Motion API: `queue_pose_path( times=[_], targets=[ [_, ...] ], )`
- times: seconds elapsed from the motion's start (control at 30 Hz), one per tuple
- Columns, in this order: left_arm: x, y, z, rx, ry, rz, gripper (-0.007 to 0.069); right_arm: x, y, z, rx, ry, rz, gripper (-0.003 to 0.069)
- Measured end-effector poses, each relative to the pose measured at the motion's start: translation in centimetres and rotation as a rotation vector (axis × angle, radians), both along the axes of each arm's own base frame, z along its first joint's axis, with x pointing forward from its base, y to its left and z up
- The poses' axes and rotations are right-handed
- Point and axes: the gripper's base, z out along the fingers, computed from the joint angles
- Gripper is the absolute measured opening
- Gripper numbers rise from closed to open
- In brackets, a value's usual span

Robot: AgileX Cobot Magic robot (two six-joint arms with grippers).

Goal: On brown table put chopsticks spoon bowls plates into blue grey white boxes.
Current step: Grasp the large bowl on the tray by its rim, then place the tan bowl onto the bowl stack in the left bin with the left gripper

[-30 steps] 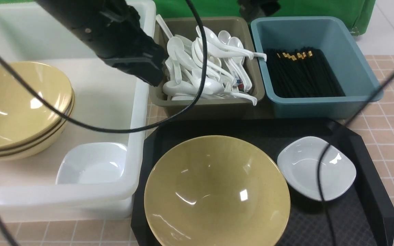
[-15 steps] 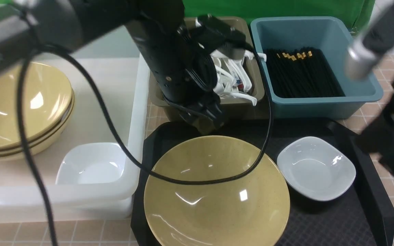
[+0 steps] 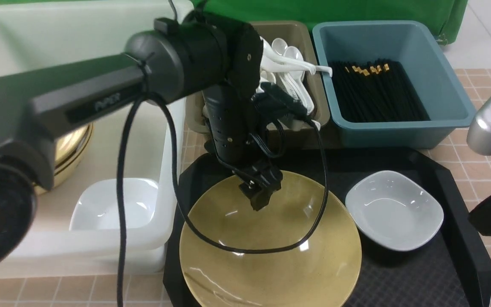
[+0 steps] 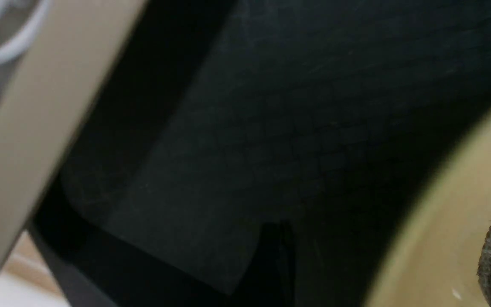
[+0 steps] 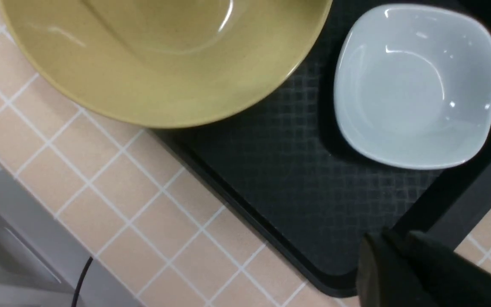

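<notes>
The yellow bowl (image 3: 305, 264) lies at the left edge of the black tray (image 3: 424, 277), its rim passing over the near edge. The left gripper (image 4: 390, 264) is open, one finger inside the rim and one outside, probably for pinching this wall. The white plate (image 3: 394, 213) sits by the right edge. The right gripper (image 5: 399, 256) is nearly closed.
</notes>
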Motion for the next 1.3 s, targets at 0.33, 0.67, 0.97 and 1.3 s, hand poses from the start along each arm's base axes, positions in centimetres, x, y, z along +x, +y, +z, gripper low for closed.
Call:
queue_pose_path(
  times=[0.33,0.67,0.97,1.3],
  targets=[
    [-0.3,0.1,-1.0,0.034,0.081,0.077,0.0163,0.5,0.3,0.3,0.026,-0.068,0.017,0.0097],
    [-1.4,0.8,4.3,-0.064,-0.012,0.140,0.0009,1.3,0.7,1.2,0.049,-0.162,0.053,0.0038],
    [-3.7,9.3,15.9,-0.314,-0.210,0.325,0.0006,1.6,4.2,6.8,0.139,-0.300,0.187,0.0038],
    [-7.8,23.2,19.0,-0.371,-0.355,0.715,0.0006,3.3,13.7,8.0,0.166,-0.289,0.433,0.0038]
  ],
)
